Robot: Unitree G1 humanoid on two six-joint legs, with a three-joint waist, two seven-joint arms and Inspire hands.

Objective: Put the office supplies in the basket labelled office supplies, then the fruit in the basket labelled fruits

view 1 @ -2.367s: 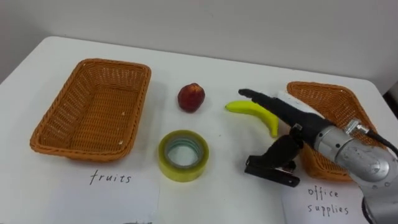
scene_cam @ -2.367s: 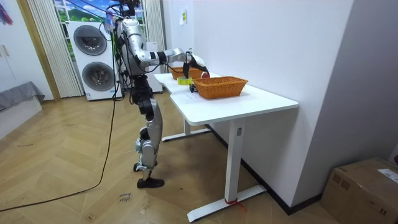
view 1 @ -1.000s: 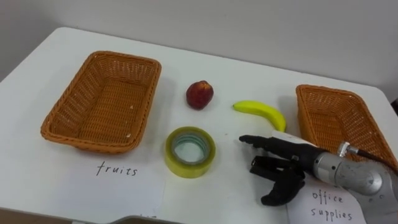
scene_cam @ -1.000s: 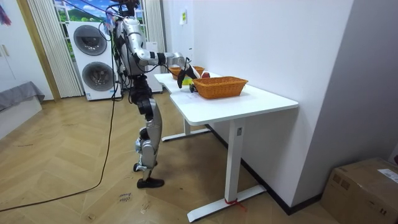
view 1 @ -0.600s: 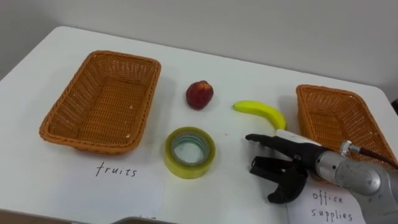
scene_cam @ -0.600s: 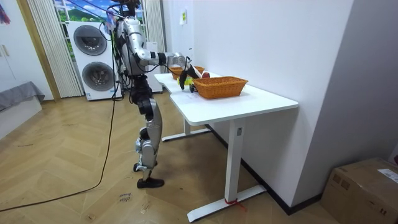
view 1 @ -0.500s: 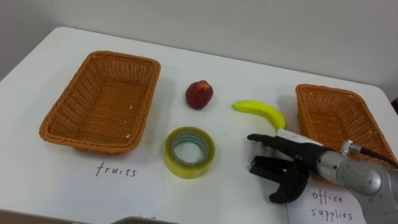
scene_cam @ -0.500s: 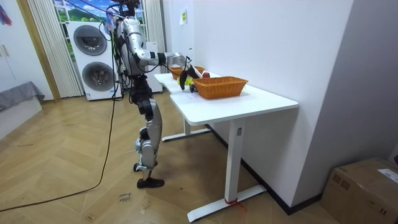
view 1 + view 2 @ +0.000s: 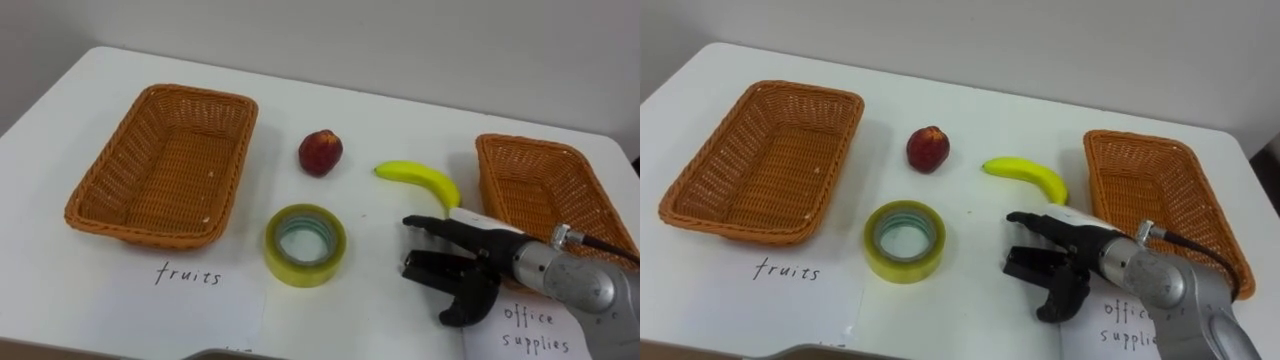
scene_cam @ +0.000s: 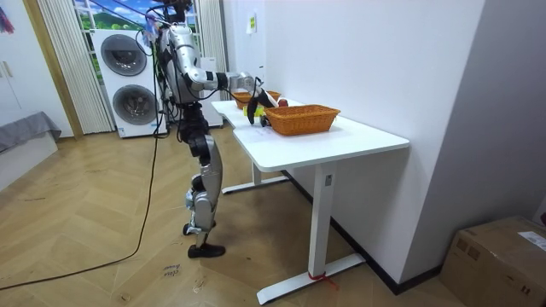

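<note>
After drawing back from the banana (image 9: 420, 180), the right hand (image 9: 480, 255) hangs low over the black clip-like item (image 9: 422, 269), fingers spread, grasping nothing. Looks like an office-supply pick is starting.

Handwritten: left paper sheet (image 9: 200, 310) "fruits"; right paper sheet (image 9: 540, 342) "office supplies".

Count on white table (image 9: 400, 110), 1 table.

Wicker baskets: 2, namely left basket (image 9: 160, 170) and right basket (image 9: 545, 195).

Fruit: 2 pieces, being 1 red round fruit (image 9: 320, 152) and 1 banana (image 9: 420, 180).

Office supplies: 2 items, being 1 roll of yellowish tape (image 9: 305, 245) and 1 black item (image 9: 428, 268). The black item is partly covered, possibly a binder clip.

Handwritten paper labels: 2, namely left label (image 9: 185, 300) and right label (image 9: 530, 325).

Robot hands over the table: 1, the right hand (image 9: 478, 248).
</note>
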